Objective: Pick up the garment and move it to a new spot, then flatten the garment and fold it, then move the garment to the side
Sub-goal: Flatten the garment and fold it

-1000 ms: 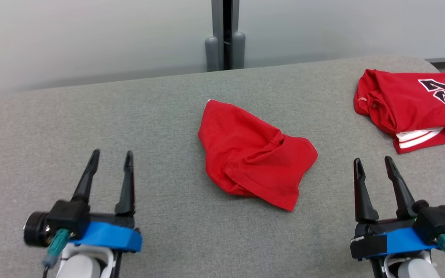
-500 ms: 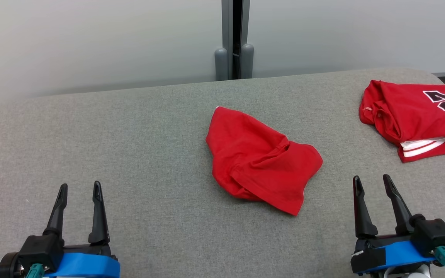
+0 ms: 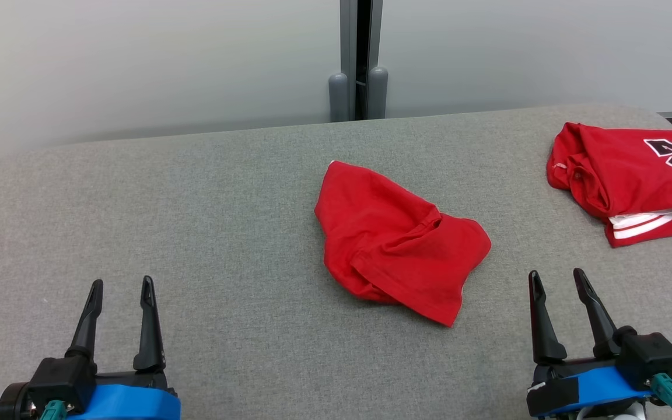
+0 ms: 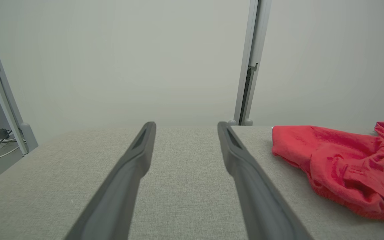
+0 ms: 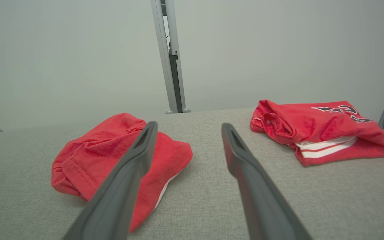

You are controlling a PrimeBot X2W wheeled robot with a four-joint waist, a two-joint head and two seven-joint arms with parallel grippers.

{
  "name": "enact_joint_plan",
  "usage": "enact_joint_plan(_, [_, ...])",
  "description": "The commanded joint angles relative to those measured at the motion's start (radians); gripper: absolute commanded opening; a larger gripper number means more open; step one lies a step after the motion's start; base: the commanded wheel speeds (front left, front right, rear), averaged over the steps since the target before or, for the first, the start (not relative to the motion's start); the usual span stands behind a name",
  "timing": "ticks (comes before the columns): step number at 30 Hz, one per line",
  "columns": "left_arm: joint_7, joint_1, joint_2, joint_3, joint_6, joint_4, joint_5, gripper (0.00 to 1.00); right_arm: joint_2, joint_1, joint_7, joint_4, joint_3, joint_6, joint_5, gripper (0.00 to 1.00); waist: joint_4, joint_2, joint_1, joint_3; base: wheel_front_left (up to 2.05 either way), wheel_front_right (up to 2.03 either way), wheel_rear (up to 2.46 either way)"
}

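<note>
Both grippers are released, jaws standing wide with nothing between them: the left gripper [image 3: 123, 282] is near the near left corner of the table [image 3: 196, 204], and the right gripper [image 3: 556, 273] is near the near right corner. The red garment [image 3: 397, 245] lies crumpled about the middle of the table, farther toward the far edge than the grippers and touching neither. A second red shirt with black digits [image 3: 627, 175] rests folded at the far right corner, well apart. I judge it is not the one to take.

The step in hand seems to be the pickup. To do it well, I would bring the right gripper, which is nearer, low to the garment's corner that points to the near edge. It should pinch a thick fold and not only one layer, then lift until the cloth hangs free before carrying it toward the bare left side.
</note>
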Motion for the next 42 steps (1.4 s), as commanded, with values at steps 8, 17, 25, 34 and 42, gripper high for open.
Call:
enact_joint_plan(8, [-0.003, -0.009, -0.005, 0.004, -0.01, -0.001, 0.015, 1.0, -0.005, -0.03, 0.0, 0.009, 0.011, 0.0, -0.006, 1.0, 0.005, 0.0, 0.0001, 0.022, 0.0, 0.0, 0.0])
enact_joint_plan(17, [-0.003, -0.053, -0.008, -0.024, -0.008, 0.0, 0.01, 1.0, -0.05, -0.121, 0.018, 0.145, 0.131, -0.001, -0.024, 1.0, 0.043, 0.0, 0.0001, 0.074, 0.0, 0.0, 0.0])
enact_joint_plan(25, [-0.003, -0.071, -0.009, -0.041, 0.009, -0.002, -0.009, 1.0, -0.091, -0.169, 0.027, 0.324, 0.242, -0.001, -0.031, 1.0, 0.079, 0.0, 0.0001, 0.111, 0.0, 0.0, 0.0])
enact_joint_plan(34, [-0.003, -0.089, -0.009, -0.06, 0.023, 0.001, -0.022, 1.0, -0.104, -0.253, 0.027, 0.528, 0.283, -0.001, -0.075, 0.38, 0.1, 0.0, 0.0001, 0.136, 0.0, 0.0, 0.0])
enact_joint_plan(42, [-0.003, -0.079, -0.009, -0.059, 0.029, 0.006, -0.028, 1.0, -0.08, -0.287, -0.001, 0.487, 0.287, -0.001, -0.052, 0.0, 0.097, 0.0, 0.0001, 0.119, 0.0, 0.0, 0.0])
